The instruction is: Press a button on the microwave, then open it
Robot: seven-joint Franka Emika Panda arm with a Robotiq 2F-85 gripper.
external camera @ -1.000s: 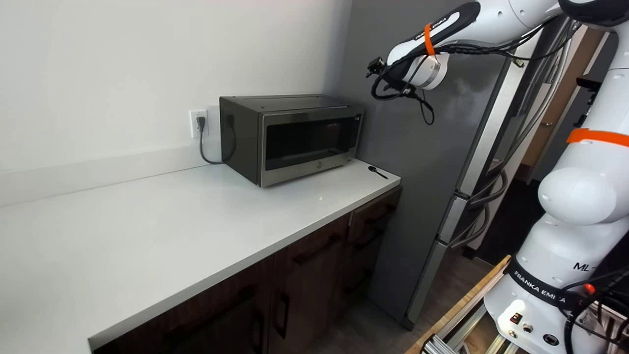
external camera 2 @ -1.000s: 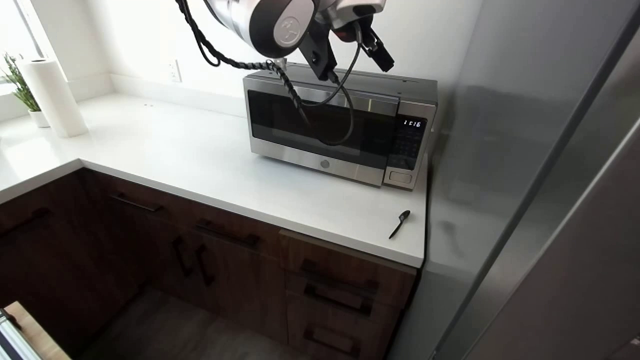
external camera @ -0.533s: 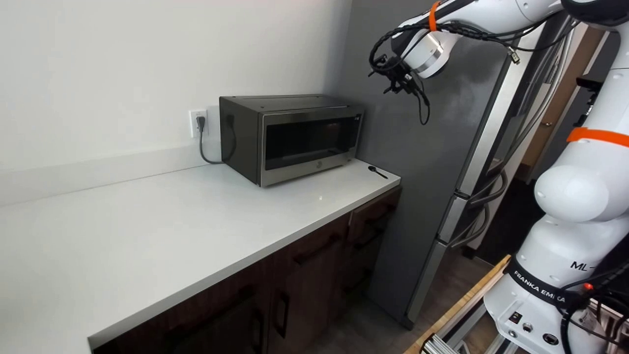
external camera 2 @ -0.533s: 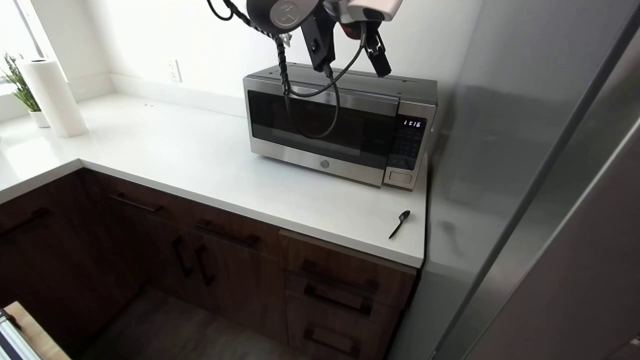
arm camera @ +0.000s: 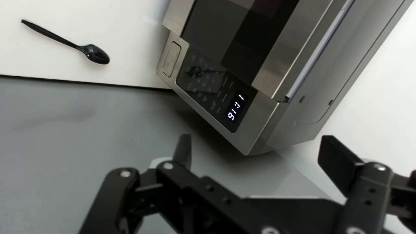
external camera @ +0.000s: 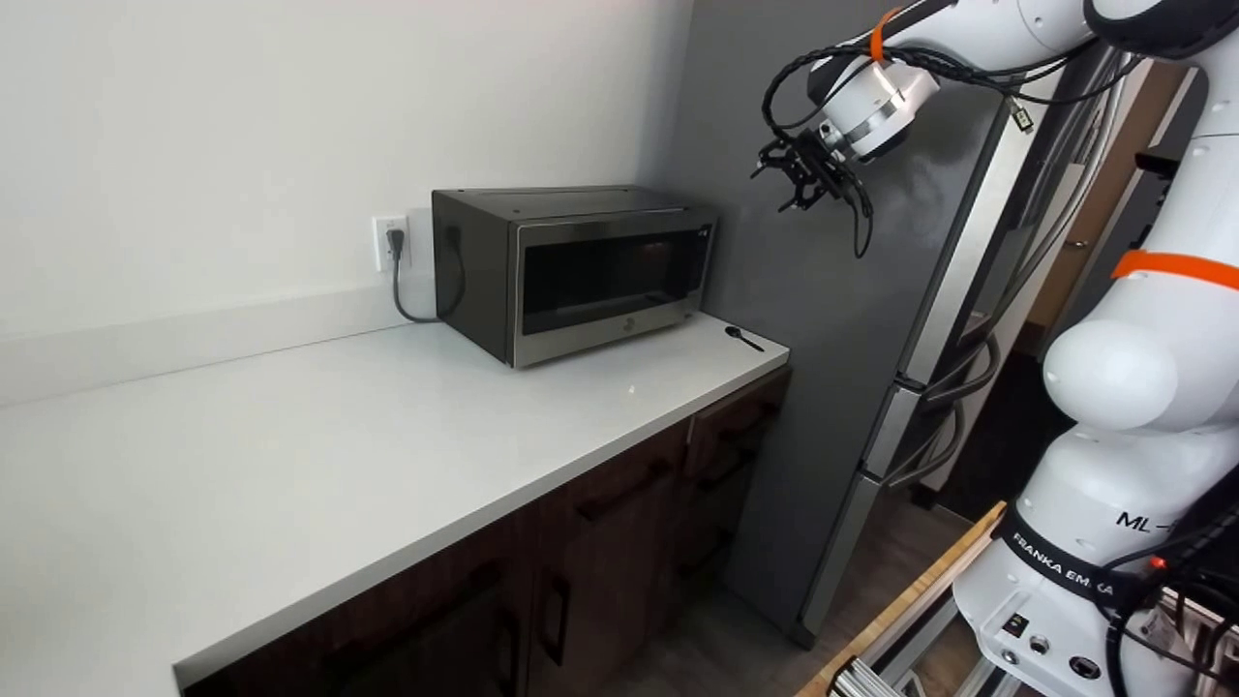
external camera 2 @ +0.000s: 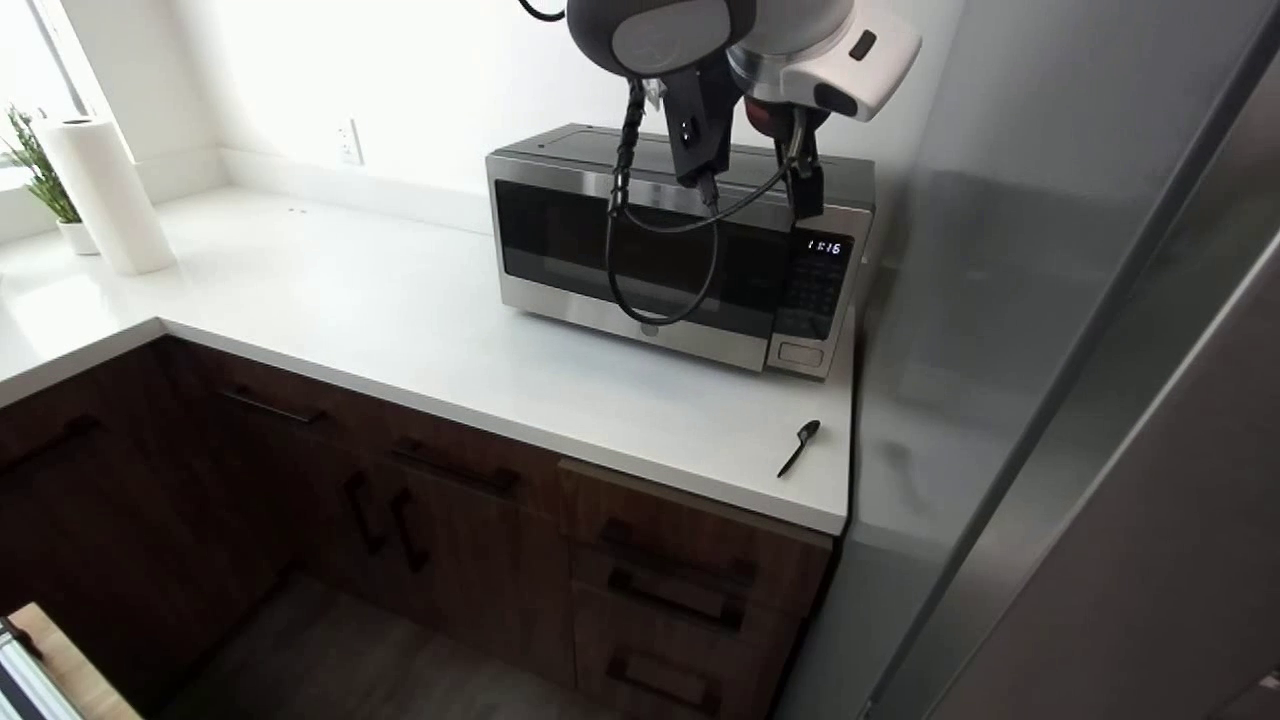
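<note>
Microwave (arm camera: 269,61) | ahead of the spread fingers (arm camera: 338,164) | apart from both

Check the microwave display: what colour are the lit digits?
White; the lit digits show best in the wrist view.

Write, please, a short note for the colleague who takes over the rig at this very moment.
Fingers: open, nothing between them, in the air, apart from the microwave.
Microwave: on the counter, display reading 11:16. A black spoon lies on the counter in front.
Done: no step that I can confirm; door not swung open, whether latched I cannot tell.
Left: press a button, perhaps the wide button below the keypad, then open the door.
</note>
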